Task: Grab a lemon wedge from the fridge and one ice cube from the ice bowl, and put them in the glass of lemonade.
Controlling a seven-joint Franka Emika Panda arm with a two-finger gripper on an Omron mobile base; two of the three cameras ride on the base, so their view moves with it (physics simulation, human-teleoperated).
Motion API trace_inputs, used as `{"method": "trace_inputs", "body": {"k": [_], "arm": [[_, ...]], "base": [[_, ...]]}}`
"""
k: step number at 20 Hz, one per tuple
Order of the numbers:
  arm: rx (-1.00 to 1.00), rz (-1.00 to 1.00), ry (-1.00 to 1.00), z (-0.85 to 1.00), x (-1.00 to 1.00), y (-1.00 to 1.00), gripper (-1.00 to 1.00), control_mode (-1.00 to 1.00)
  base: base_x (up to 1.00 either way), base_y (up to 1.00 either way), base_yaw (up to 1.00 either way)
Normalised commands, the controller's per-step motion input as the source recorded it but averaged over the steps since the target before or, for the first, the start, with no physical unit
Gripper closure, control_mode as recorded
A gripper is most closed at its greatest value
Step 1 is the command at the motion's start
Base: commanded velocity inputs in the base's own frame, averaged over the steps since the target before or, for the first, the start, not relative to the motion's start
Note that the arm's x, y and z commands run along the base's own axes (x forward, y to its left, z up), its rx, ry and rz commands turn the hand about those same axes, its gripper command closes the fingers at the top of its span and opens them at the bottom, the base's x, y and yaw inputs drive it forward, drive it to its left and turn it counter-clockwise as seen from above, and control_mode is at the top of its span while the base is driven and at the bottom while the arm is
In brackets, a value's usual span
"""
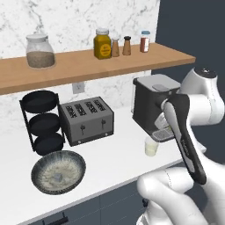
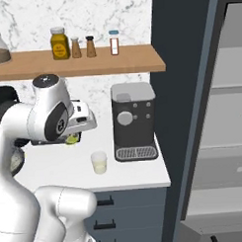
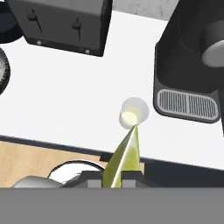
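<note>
Your gripper is pinched nearly shut on the lemon wedge, which juts out from between the fingertips with its point toward the glass of lemonade. In the hand view the glass sits at 12 o'clock from the wedge tip, on the white counter. The wedge looks light, soft and probably slick, so a thin grip on its rind could let it twist or slip; hold it gently and avoid jerks. The glass is small, light and easy to tip, so you should release from above rather than touch its rim.

The coffee machine stands close at the glass's 2 o'clock, the toaster well off at 10 o'clock. The counter's front edge runs near the glass at 6 o'clock. The open room is at 9 o'clock, toward the ice bowl. The fridge stands open beside the counter in the right base view.
</note>
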Motion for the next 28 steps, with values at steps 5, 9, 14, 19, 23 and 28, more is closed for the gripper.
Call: {"method": "trace_inputs", "body": {"k": [5, 9, 14, 19, 23, 28], "arm": [[0.0, 0.0, 0.06, -0.46, 0.5, -0.19, 1.0, -1.0], [0.0, 0.0, 0.0, -0.55, 0.36, -0.18, 1.0, -1.0], [0.0, 0.0, 0.0, -0.27, 0.31, 0.0, 1.0, -1.0], [0.0, 0.0, 0.0, -0.32, 0.26, 0.0, 1.0, -1.0], [0.0, 0.0, 0.0, -0.37, 0.31, 0.0, 1.0, -1.0], [-0.02, 0.0, -0.02, -0.31, 0.09, 0.0, 1.0, -1.0]], "base": [[0.0, 0.0, 0.0], [0.0, 0.0, 0.0], [0.0, 0.0, 0.0], [0.0, 0.0, 0.0], [0.0, 0.0, 0.0], [0.0, 0.0, 0.0]]}}
